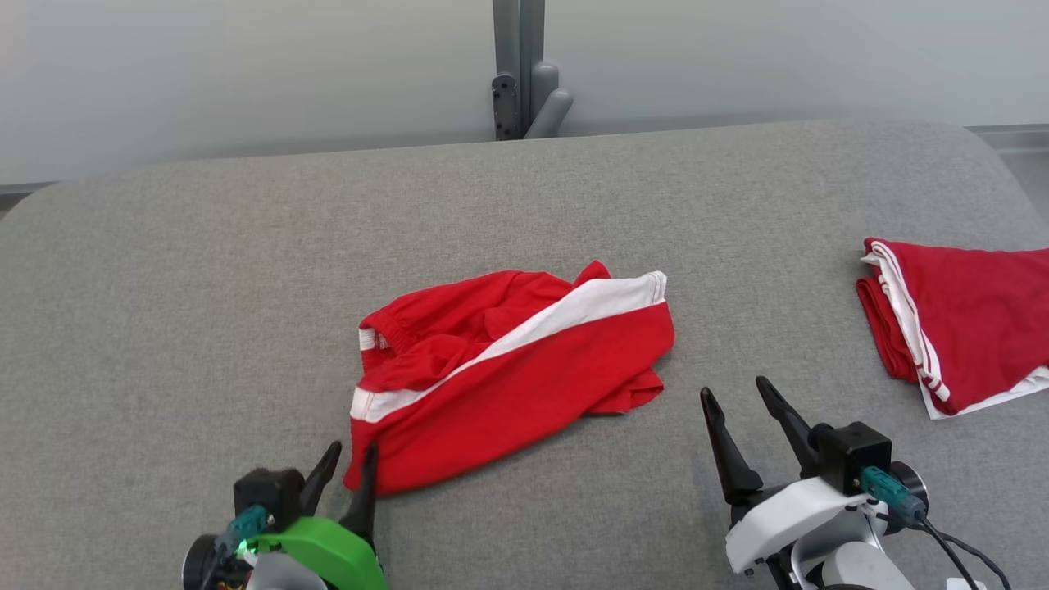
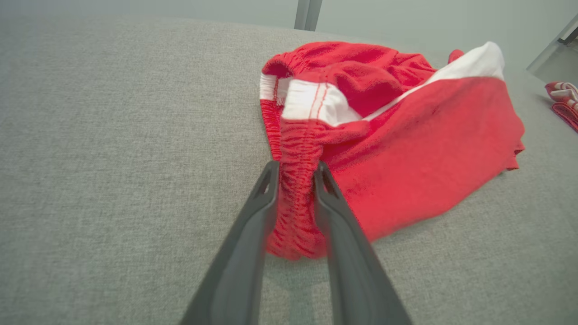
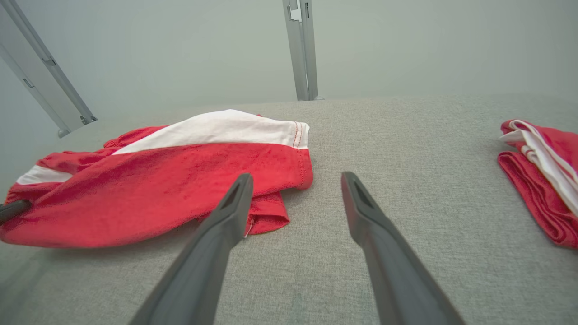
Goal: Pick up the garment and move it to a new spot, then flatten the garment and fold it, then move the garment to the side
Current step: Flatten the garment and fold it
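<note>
Left gripper fingers are opening around the gathered waistband of the red shorts, at their near-left corner. Right gripper fingers are spread, holding nothing, just beside the shorts' right hem, not touching. The shorts lie crumpled mid-table, white stripe up. A folded red cloth sits well apart at the right edge. Grey fabric table, pale wall, grey post behind.

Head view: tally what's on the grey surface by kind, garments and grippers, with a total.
Garments: 2, crumpled garment, folded garment
Grippers: 2, left gripper, right gripper
Total: 4
</note>
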Robot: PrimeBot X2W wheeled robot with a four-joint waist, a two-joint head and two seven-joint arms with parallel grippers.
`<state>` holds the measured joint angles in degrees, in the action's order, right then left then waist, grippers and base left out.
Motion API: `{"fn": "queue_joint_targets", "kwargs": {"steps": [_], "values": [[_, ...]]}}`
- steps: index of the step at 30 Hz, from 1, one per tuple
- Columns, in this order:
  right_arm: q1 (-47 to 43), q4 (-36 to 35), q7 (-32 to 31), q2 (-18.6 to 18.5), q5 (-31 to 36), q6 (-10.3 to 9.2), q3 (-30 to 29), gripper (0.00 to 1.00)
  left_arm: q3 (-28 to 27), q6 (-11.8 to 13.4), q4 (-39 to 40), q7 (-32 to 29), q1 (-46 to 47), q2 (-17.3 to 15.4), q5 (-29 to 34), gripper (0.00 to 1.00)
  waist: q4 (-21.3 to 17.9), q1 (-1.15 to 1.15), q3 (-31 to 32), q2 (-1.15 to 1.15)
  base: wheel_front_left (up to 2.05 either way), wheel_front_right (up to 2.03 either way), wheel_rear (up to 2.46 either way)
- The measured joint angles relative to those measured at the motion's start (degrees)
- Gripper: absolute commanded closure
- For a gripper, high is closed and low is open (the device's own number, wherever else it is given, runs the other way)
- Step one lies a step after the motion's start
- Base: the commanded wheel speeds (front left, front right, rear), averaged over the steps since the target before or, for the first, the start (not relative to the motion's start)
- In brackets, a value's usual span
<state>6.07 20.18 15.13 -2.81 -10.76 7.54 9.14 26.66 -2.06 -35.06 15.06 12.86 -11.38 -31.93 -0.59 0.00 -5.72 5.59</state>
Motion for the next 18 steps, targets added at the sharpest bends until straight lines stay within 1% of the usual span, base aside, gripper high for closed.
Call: {"fn": "queue_joint_targets", "kwargs": {"steps": [2, 7, 11, 16, 18], "values": [[-0.1, 0.2, 0.0, 0.0, 0.1, 0.0, 0.3, 0.0, -2.1, -0.4, -0.3, 0.0, -2.2, 0.7, 1.4, 0.0, -0.5, 0.0, 0.3, 0.0, 0.0, 0.0, 0.0], [-0.6, 1.0, 0.0, -0.1, 0.1, 0.0, 0.4, 0.0, -7.7, -0.4, 0.1, 0.0, -5.1, 2.5, 5.5, 0.0, -1.4, 0.0, 1.1, 0.0, 0.0, 0.0, 0.0], [-0.7, 1.8, 0.0, -0.1, 0.1, 0.0, 1.0, 0.0, -12.1, -0.2, 2.6, 0.0, -6.5, 4.3, 8.7, 0.0, -1.5, 0.0, 1.2, 0.0, 0.0, 0.0, 0.0], [2.7, 3.7, 0.0, -0.4, 0.3, 0.0, 1.3, 0.0, -15.2, -1.3, 5.7, 0.0, -6.6, 6.4, 12.6, 0.0, -0.2, 0.0, 0.1, -0.01, 0.0, 0.0, 0.0], [4.7, 4.9, 0.0, -0.8, 0.3, 0.0, 1.0, 0.0, -15.6, -2.0, 6.8, 0.0, -6.4, 6.9, 14.3, 0.0, 0.5, 0.0, -0.7, -0.01, 0.0, 0.0, 0.0]]}}
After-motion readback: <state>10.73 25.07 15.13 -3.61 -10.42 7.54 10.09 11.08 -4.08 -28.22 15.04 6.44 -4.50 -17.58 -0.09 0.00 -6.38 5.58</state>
